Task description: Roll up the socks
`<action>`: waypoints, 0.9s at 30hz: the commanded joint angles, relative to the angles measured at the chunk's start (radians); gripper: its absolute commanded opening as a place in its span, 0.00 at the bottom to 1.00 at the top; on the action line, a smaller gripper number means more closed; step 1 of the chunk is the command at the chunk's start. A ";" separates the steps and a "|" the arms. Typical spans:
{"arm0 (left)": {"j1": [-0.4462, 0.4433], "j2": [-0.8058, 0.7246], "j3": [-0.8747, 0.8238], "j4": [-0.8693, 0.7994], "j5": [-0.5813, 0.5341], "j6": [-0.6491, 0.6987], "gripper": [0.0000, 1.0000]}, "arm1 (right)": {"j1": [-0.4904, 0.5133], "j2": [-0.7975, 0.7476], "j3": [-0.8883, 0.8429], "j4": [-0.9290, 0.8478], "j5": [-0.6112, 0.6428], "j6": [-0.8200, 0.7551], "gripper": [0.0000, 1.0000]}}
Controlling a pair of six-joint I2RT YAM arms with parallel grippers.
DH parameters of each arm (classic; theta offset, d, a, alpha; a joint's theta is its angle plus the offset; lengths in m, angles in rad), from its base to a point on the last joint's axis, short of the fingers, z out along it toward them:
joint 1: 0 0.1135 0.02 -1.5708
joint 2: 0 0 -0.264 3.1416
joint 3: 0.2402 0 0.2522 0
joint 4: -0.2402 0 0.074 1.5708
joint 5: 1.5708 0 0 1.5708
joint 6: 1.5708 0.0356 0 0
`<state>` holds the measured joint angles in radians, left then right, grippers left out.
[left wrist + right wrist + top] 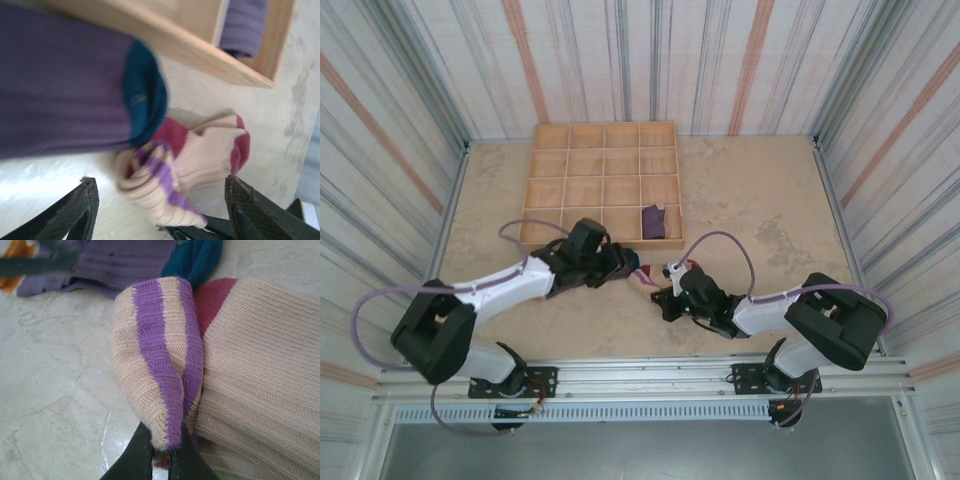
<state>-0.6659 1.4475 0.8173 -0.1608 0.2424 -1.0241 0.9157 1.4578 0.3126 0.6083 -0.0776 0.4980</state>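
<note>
Here the right gripper (162,442) pinches the tan sock (250,370) by its striped cuff. The left gripper (161,182) gapes empty near it, with the purple sock (60,85) and the wooden tray (200,50) close by.

Open counter (770,190) right of the wooden compartment tray (548,190), plenty of room there. The middle's tight: purple sock (60,85) and tan sock (210,150) bunch just before the tray's front wall, left end effector (162,197) and right end effector (162,440) crowding either side.
</note>
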 commanded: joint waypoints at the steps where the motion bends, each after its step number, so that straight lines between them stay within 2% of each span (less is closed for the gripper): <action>1: 0.005 0.124 0.154 -0.110 0.277 0.359 0.64 | 0.000 0.024 -0.044 -0.159 -0.049 0.024 0.00; 4: -0.007 0.221 0.260 -0.151 0.378 0.496 0.62 | 0.000 0.014 -0.046 -0.174 -0.048 0.023 0.00; 9: -0.017 0.327 0.410 -0.263 0.429 0.709 0.59 | -0.002 0.007 -0.049 -0.183 -0.049 0.028 0.00; 13: -0.027 0.416 0.530 -0.416 0.344 0.837 0.58 | -0.001 0.012 -0.052 -0.183 -0.054 0.034 0.00; 17: -0.027 0.496 0.592 -0.470 0.326 0.917 0.57 | -0.001 0.021 -0.048 -0.183 -0.057 0.034 0.00; 27: -0.036 0.621 0.687 -0.569 0.260 1.016 0.54 | -0.009 0.030 -0.038 -0.196 -0.071 0.033 0.00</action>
<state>-0.6914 2.0621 1.4673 -0.6624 0.5308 -0.0792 0.9138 1.4467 0.3046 0.6018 -0.1150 0.5098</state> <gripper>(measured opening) 0.536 0.087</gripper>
